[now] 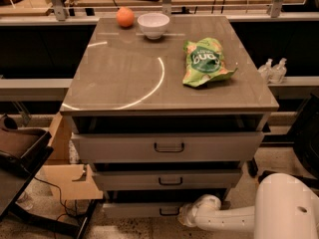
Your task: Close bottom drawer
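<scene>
The bottom drawer [134,210] is the lowest and narrowest grey front of the cabinet, with a small black loop handle [169,211]. It stands slightly pulled out, with a dark gap above its front. My gripper [185,215] is at the end of the white arm [224,218] that reaches in from the lower right. It sits against the drawer front, just to the right of the handle. The middle drawer [169,179] and the widest top drawer [167,147] are above it.
On the cabinet top [124,73] are an orange [125,17], a white bowl [153,24] and a green chip bag [205,62]. A cardboard box [62,173] and a dark chair [20,153] stand at the left. Two bottles [271,69] are at the right.
</scene>
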Available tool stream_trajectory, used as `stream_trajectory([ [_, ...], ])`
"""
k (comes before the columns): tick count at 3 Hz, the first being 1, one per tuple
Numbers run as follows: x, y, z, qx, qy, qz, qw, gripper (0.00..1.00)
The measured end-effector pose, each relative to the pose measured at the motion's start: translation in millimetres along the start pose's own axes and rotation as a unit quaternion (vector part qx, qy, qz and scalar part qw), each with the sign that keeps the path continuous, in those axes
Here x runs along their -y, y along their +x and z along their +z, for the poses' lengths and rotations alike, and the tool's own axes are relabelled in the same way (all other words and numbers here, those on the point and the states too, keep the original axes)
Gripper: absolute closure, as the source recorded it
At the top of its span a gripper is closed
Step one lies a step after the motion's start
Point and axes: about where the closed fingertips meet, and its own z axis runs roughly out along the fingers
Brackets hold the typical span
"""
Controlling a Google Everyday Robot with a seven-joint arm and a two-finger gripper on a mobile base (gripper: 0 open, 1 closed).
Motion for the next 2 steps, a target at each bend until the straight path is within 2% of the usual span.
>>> stream_trajectory([
  [2,-0.1,-0.1,0.1,0.000,0.000,0.000,1.0000,1.00],
])
